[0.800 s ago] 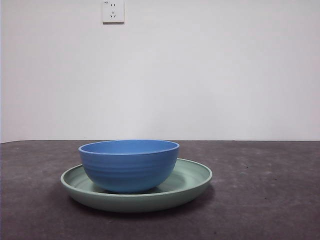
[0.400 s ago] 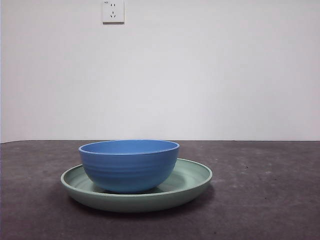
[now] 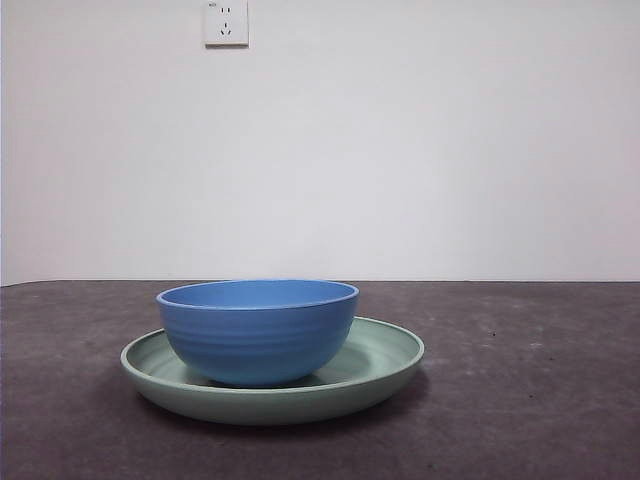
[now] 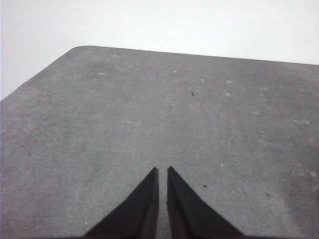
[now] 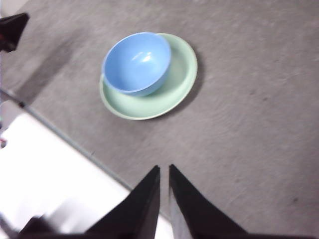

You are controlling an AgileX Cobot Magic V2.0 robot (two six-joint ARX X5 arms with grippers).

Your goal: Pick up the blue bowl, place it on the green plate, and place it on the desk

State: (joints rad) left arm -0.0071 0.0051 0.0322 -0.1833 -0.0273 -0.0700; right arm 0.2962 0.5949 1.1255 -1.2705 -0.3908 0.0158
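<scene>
The blue bowl (image 3: 257,330) stands upright inside the green plate (image 3: 385,360), which rests on the desk (image 3: 540,400). The right wrist view also shows the blue bowl (image 5: 137,62) sitting off-centre in the green plate (image 5: 179,82). My right gripper (image 5: 163,170) is shut, holds nothing, and hangs high above the desk, well away from the dishes. My left gripper (image 4: 162,172) is shut over bare desk (image 4: 149,114), holding nothing; no dish shows in its view.
A white wall with a power socket (image 3: 226,22) stands behind the desk. The desk's edge (image 5: 65,139) and a pale floor show in the right wrist view, with a dark tip of the other arm (image 5: 12,30) at the corner.
</scene>
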